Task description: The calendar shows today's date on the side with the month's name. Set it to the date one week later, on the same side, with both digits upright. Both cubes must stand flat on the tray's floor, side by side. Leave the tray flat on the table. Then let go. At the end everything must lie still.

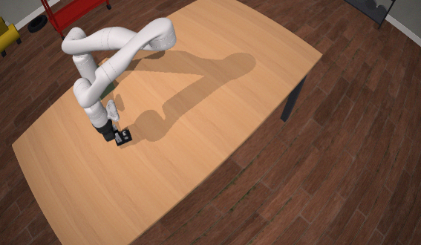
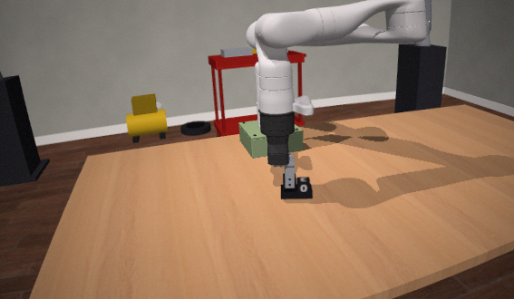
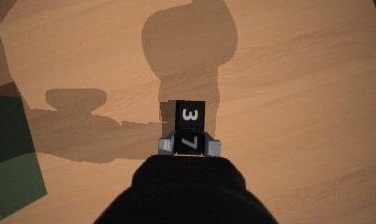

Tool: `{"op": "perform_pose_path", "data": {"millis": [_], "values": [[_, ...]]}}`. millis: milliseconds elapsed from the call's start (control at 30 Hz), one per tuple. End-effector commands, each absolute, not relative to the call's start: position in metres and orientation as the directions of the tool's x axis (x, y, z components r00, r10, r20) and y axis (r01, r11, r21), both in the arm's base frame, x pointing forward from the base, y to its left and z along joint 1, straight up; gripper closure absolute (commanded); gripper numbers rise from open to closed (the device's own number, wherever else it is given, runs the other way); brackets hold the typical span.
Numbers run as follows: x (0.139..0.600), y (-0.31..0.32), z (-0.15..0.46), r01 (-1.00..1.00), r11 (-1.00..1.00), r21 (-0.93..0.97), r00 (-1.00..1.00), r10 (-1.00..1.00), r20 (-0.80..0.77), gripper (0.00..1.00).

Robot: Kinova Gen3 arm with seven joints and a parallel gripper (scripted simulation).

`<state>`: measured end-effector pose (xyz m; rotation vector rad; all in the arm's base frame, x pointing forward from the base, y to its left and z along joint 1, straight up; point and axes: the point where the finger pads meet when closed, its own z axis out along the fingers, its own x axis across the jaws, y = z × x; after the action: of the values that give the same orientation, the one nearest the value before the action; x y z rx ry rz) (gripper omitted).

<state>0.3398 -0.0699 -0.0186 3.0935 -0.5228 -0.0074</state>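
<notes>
The small black calendar tray lies flat on the table. One black cube stands in it, with 3 on top and 0 on the side facing the exterior camera. My gripper points straight down and is shut on the second black cube, which shows 7 on top. That cube sits right beside the first one, at about the same height. I cannot tell whether it rests on the tray floor. In the exterior view a grey finger hides it. The month's name is not visible.
A green box stands on the table just behind the arm, close to the tray. The arm's base is at the far table edge. A red rack and a yellow machine stand on the floor beyond.
</notes>
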Motion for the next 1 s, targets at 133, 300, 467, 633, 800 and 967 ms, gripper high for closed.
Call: {"op": "perform_pose_path", "data": {"millis": [133,300,467,633,800,967], "values": [[0.3402,-0.0699,-0.0184,-0.329,-0.944,0.004,0.944,-0.329,-0.003,0.43],[0.3402,-0.0699,-0.019,-0.329,-0.944,0.004,0.944,-0.329,-0.003,0.43],[0.3402,-0.0699,-0.0207,-0.329,-0.944,0.004,0.944,-0.329,-0.003,0.43],[0.3402,-0.0699,-0.0231,-0.329,-0.944,0.004,0.944,-0.329,-0.003,0.43],[0.3402,-0.0699,-0.025,-0.329,-0.944,0.004,0.944,-0.329,-0.003,0.43],[0.3402,-0.0699,-0.0266,-0.329,-0.944,0.004,0.944,-0.329,-0.003,0.43]]}}
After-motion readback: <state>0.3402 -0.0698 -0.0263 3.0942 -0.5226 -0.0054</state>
